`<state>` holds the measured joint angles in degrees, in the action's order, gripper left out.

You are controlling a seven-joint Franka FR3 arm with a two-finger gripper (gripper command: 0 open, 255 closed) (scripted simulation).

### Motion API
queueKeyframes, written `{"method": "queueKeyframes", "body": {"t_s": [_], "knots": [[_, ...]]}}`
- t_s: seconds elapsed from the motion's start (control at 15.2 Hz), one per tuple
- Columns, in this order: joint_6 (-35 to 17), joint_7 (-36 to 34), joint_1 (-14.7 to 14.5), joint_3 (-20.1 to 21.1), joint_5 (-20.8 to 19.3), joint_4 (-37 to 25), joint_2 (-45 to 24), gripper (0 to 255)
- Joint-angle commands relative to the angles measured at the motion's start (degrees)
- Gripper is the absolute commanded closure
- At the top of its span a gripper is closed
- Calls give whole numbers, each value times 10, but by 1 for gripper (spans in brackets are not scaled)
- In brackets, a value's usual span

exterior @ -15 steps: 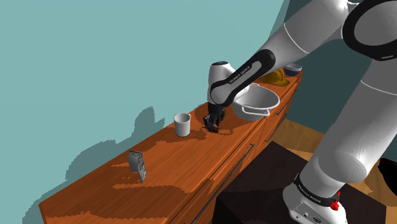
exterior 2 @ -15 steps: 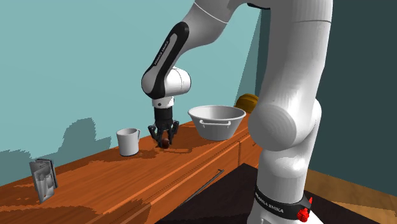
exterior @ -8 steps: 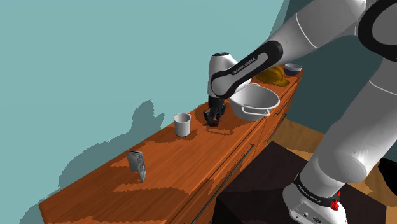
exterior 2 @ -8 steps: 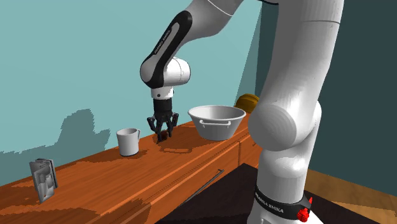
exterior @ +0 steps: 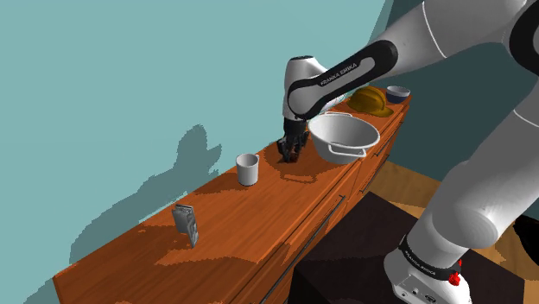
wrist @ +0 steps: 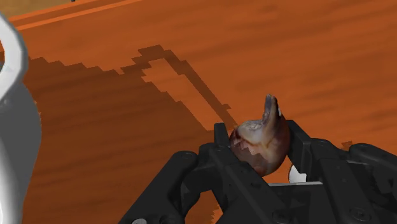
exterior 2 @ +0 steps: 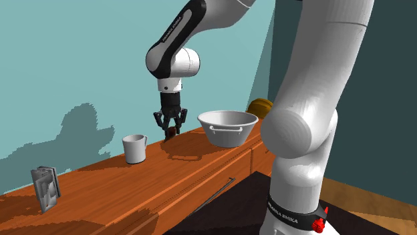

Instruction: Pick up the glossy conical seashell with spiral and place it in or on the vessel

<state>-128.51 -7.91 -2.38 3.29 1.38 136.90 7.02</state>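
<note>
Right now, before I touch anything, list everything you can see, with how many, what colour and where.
seashell: 1, glossy brown and cream, held above the counter between mug and big bowl
big bowl: 1, pale grey with handles, on the counter
mug: 1, white, on the counter
pack: 1, grey, upright, toward the shoulder view's lower left
domed thing: 1, yellow-brown, counter's far end
small bowl: 1, dark blue, beside the domed thing
counter: 1, reddish wood with drawers, along a teal wall
stand: 1, dark box, beside the counter
arm: 1, white, dark joints
tool: 1, black, clasping the seashell
</note>
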Motion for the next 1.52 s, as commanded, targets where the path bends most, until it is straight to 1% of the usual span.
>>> {"method": "queueKeyframes", "body": {"t_s": [0.0, 1.25, 1.32, 1.45], "knots": [[17, 1, 1, -1, 0, -7, 10, 255], [168, 1, 1, -3, 1, -100, 68, 255], [170, 1, 1, -3, 1, -101, 68, 255], [171, 29, 13, -21, -4, -96, 74, 255]]}}
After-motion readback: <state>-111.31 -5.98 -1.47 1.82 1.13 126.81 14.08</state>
